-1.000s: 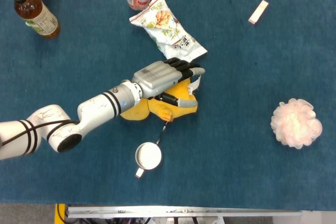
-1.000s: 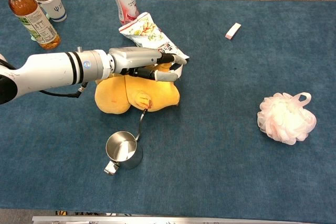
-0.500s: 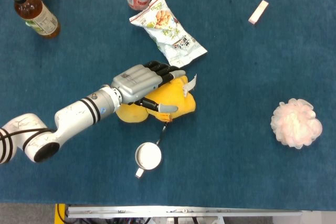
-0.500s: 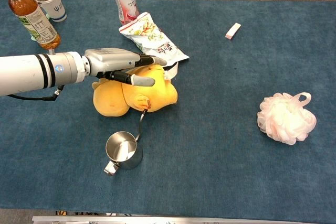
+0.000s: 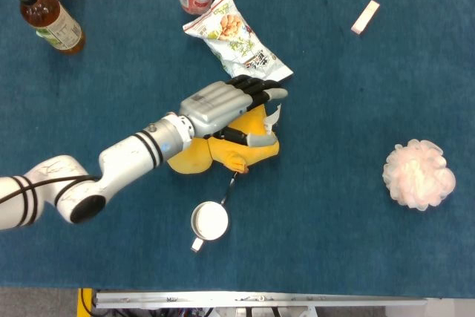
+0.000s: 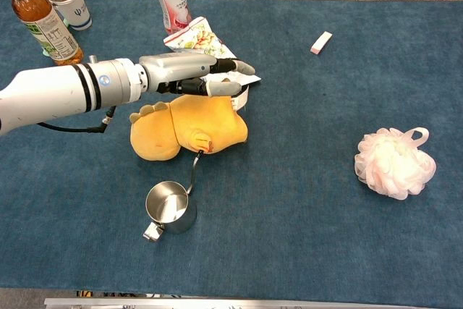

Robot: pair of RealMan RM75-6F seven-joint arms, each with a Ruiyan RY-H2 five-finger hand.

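Flat, left hand (image 6: pixel 189 74) over plush duck (image 6: pixel 189 124)

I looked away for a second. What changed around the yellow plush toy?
The left hand drew back toward the robot's left, then reached forward again over the yellow plush toy, fingers by the snack bag. The toy shifted slightly. Steel cup and pink bath pouf stayed put.

Nothing reads clearly: the print on the snack bag (image 5: pixel 239 46), bottle labels (image 5: pixel 58 26) and cup (image 6: pixel 78 9) is too small.
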